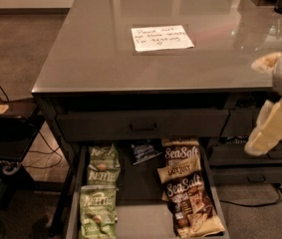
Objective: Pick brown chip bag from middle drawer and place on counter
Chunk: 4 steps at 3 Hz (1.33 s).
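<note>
The middle drawer (141,221) is pulled open at the bottom of the camera view. Two brown chip bags with "Sea Salt" lettering lie in its right side, one at the back (182,156) and one at the front (193,203), overlapping. The counter (95,54) is the glossy grey cabinet top above, with a white handwritten note (161,37). My gripper (261,101) hangs at the right edge, above and to the right of the drawer, level with the counter's front edge. Its cream fingers (270,128) stand apart and hold nothing.
Two green Kettle bags (100,166) lie in the drawer's left side and a small dark-blue bag (144,151) at the back middle. A dark drawer front with a recessed handle (143,126) sits above. A low black stand (8,118) and cables are at the left.
</note>
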{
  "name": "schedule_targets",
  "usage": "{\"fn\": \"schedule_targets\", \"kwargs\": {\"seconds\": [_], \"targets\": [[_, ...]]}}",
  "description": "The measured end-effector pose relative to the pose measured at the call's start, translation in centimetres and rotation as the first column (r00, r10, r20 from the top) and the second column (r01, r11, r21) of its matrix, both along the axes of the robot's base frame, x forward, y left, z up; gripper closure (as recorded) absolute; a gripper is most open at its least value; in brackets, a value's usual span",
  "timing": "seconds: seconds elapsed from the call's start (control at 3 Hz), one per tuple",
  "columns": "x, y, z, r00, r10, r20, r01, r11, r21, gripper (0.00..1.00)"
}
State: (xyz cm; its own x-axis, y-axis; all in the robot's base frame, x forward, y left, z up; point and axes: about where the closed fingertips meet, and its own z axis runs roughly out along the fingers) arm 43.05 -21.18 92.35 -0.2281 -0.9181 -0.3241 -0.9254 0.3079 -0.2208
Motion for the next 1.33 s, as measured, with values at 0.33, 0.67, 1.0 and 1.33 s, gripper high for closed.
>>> {"fn": "schedule_targets", "kwargs": {"seconds": [0.33,0.67,1.0,1.33], "targets": [[-0.1,0.5,-6.6,0.9995,-0.028,-0.012,0.028,0.998,0.047,0.0],[0.0,1.0,-13.2,0.9985,-0.045,-0.03,0.047,0.996,0.07,0.0],[0.1,1.2,-21.5,0.9945,-0.057,-0.088,0.067,0.992,0.111,0.0],[0.1,1.2,-21.5,0.9945,-0.057,-0.088,0.067,0.992,0.111,0.0]]}}
